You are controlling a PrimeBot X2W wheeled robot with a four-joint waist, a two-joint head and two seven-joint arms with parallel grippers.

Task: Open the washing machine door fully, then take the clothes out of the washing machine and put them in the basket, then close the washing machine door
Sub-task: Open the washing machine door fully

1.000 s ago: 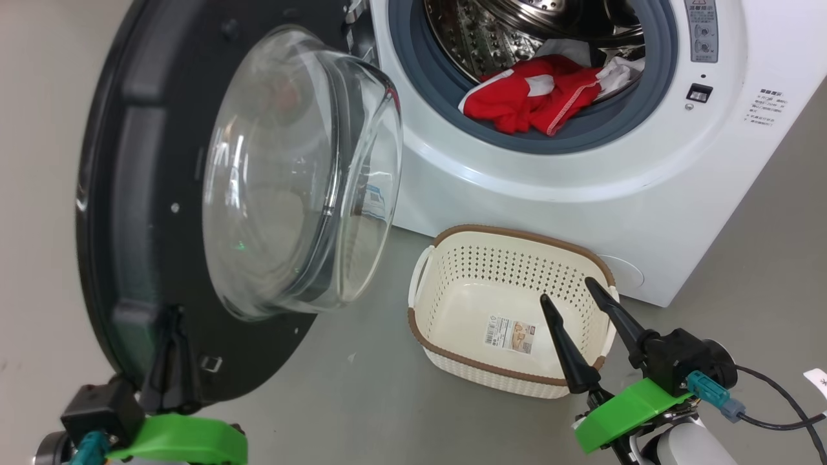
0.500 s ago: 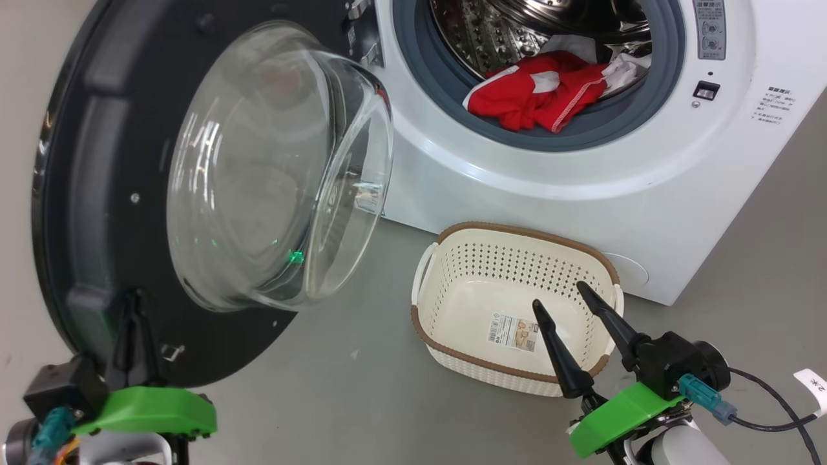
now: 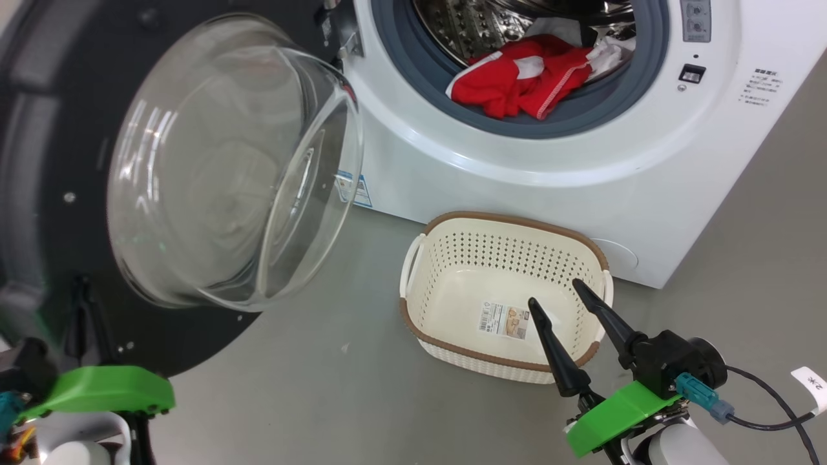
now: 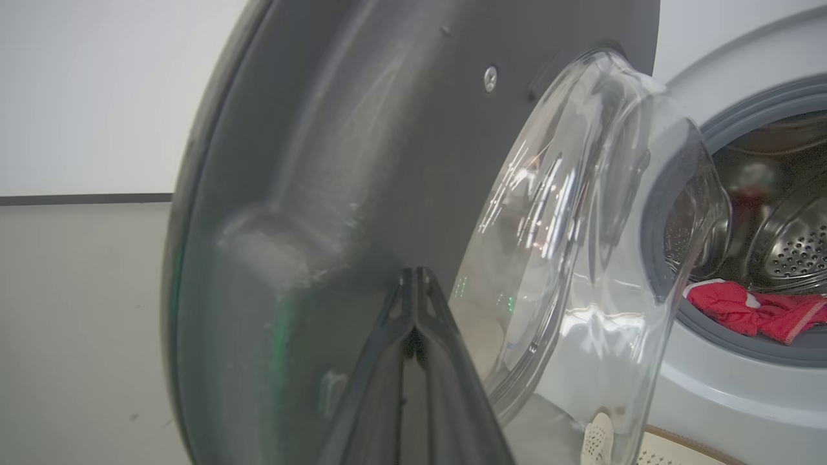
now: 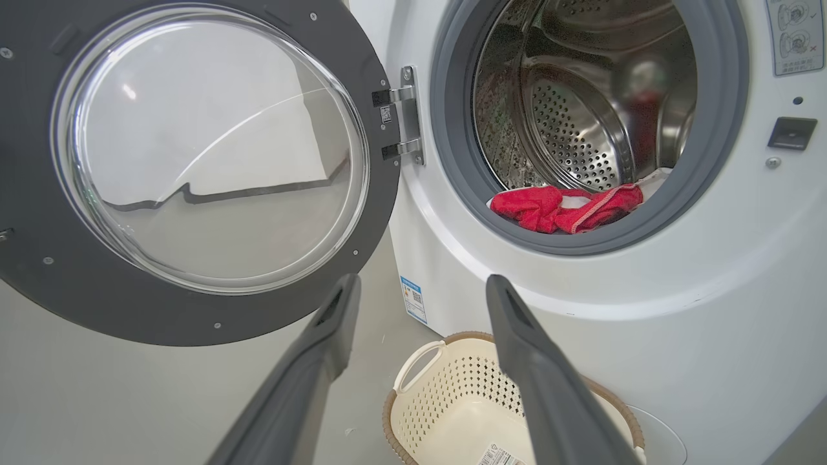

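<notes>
Fingers of the left gripper are pressed together with nothing between them, tips against the dark inner rim of the door, low down beneath its bulging glass. The door stands wide open, hinged at the washer's left side.

The right gripper has its jaws spread wide and empty, over the near right corner of the basket. The basket sits on the floor just in front of the washer and holds nothing but a barcode sticker on its bottom, its print too small to read.

The clothes, red with white trim, lie in the drum mouth, spilling onto the grey gasket. A blue label is stuck low on the washer's front left corner. A grey pictogram panel and some small dark print sit right of the opening, none of it legible. A white tag hangs by the right gripper's cable, its marking unclear.
</notes>
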